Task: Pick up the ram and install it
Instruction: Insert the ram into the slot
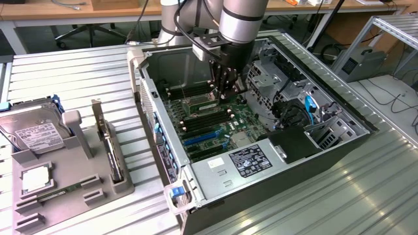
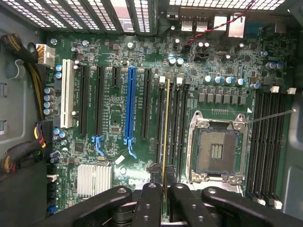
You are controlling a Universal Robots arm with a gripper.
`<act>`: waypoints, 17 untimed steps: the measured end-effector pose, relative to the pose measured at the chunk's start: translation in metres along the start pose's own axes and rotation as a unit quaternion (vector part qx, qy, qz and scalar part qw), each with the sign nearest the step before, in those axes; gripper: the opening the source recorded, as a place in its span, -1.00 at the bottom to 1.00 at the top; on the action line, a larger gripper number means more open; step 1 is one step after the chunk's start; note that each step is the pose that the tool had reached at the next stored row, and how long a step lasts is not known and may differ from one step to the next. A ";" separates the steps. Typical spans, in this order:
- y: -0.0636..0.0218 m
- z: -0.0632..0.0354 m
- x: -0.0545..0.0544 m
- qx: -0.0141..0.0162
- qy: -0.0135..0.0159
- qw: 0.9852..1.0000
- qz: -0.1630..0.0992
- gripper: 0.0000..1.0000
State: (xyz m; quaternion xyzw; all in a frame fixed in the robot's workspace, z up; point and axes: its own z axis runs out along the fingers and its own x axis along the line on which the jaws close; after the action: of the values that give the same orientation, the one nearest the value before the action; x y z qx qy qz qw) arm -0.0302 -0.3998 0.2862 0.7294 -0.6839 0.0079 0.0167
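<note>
The arm (image 1: 243, 19) reaches down from above. The wrist sits right over the claw (image 1: 228, 94), which points down. Its black fingers (image 2: 151, 201) are pinched tight on the thin ram (image 2: 166, 142) between them.

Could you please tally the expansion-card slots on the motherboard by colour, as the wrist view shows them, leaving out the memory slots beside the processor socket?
White slot: 1
Blue slot: 1
Black slots: 4, three long and one short
Total: 6
</note>
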 end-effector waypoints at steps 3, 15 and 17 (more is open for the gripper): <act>-0.0001 0.0006 0.000 0.000 -0.003 1.000 0.000 -0.73; -0.0004 0.0146 -0.001 0.000 -0.002 1.000 0.000 -0.73; -0.0004 0.0184 -0.001 0.000 -0.001 1.000 0.000 -0.73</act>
State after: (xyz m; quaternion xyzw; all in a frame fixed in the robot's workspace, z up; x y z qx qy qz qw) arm -0.0301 -0.3998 0.2678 0.7294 -0.6838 0.0069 0.0164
